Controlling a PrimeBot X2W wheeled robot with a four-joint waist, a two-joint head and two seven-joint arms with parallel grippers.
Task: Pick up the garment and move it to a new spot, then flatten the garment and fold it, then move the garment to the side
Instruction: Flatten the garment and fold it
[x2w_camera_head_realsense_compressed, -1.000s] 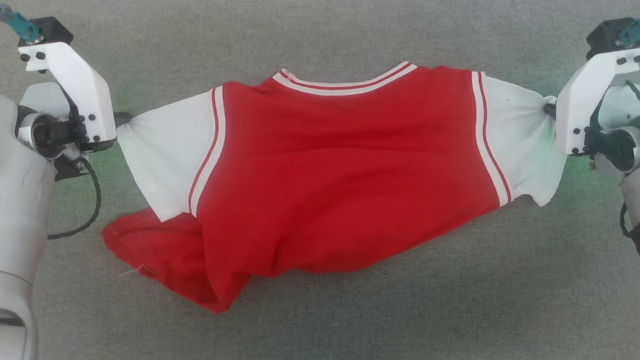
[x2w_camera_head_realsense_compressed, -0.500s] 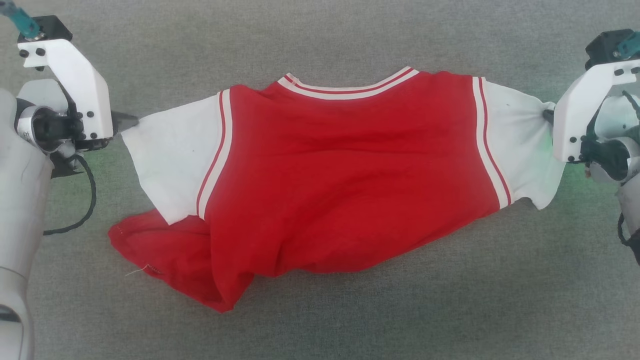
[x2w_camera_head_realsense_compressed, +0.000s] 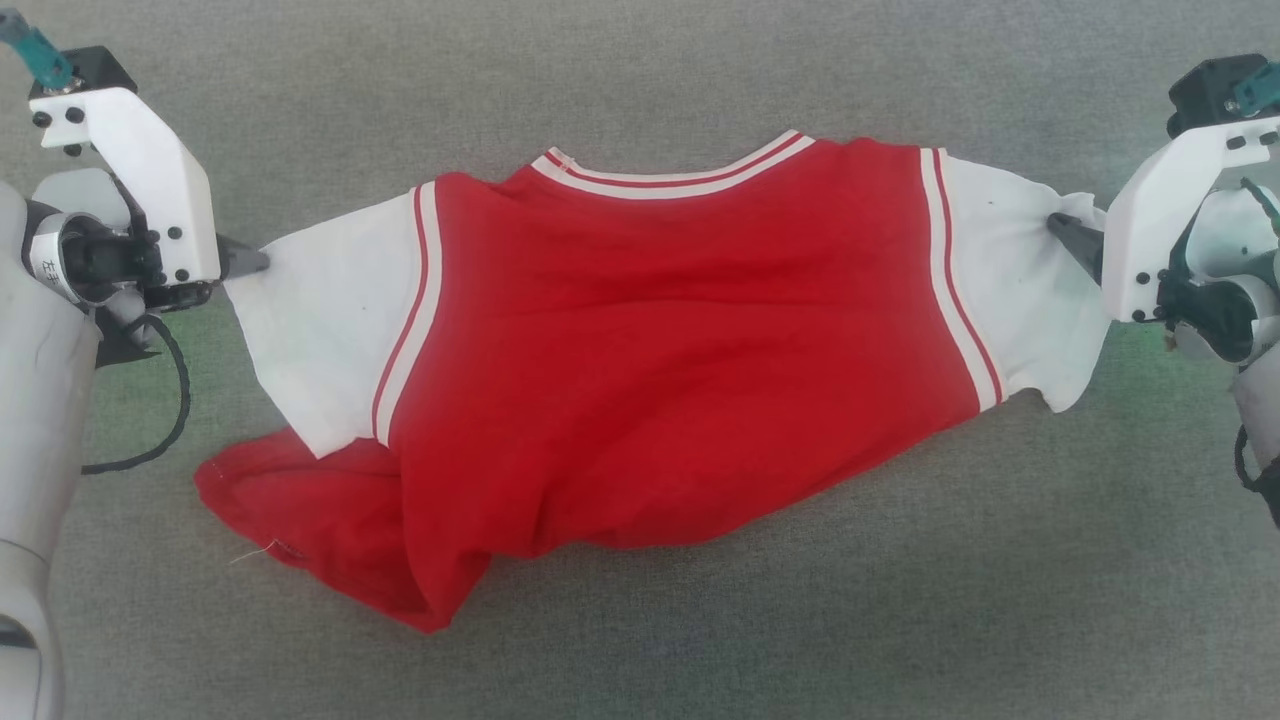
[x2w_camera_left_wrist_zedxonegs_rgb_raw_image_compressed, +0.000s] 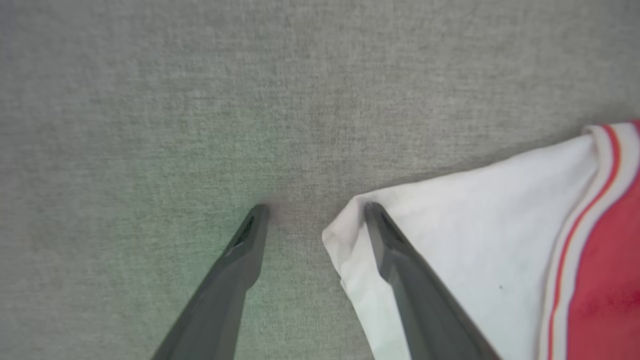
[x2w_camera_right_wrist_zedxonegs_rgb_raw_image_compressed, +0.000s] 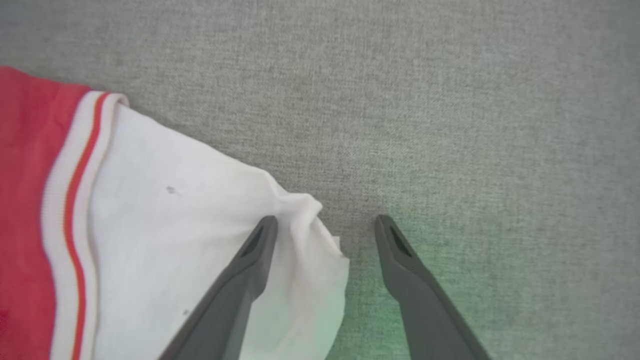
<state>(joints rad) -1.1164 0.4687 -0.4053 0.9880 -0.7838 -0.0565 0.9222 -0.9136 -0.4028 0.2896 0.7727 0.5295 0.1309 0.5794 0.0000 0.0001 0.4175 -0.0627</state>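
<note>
Count of task items: one garment (x2w_camera_head_realsense_compressed: 650, 350), a red T-shirt lying spread sideways on the grey cloth surface (x2w_camera_head_realsense_compressed: 640, 650). Its one striped collar (x2w_camera_head_realsense_compressed: 670, 175) is toward the top of the head view, and its lower hem is bunched into a fold at the lower left. Two white sleeves stretch outward, the left sleeve (x2w_camera_head_realsense_compressed: 320, 310) and the right sleeve (x2w_camera_head_realsense_compressed: 1020, 290), each joined to the red body by one white-and-red striped band. Two grippers sit at the sleeve ends. The left gripper (x2w_camera_left_wrist_zedxonegs_rgb_raw_image_compressed: 315, 212) has its two dark fingers spread apart, one over the sleeve's corner, the other over bare surface. The right gripper (x2w_camera_right_wrist_zedxonegs_rgb_raw_image_compressed: 325, 220) is likewise spread, one finger over the puckered sleeve tip, one over bare surface; neither clamps the cloth.
</note>
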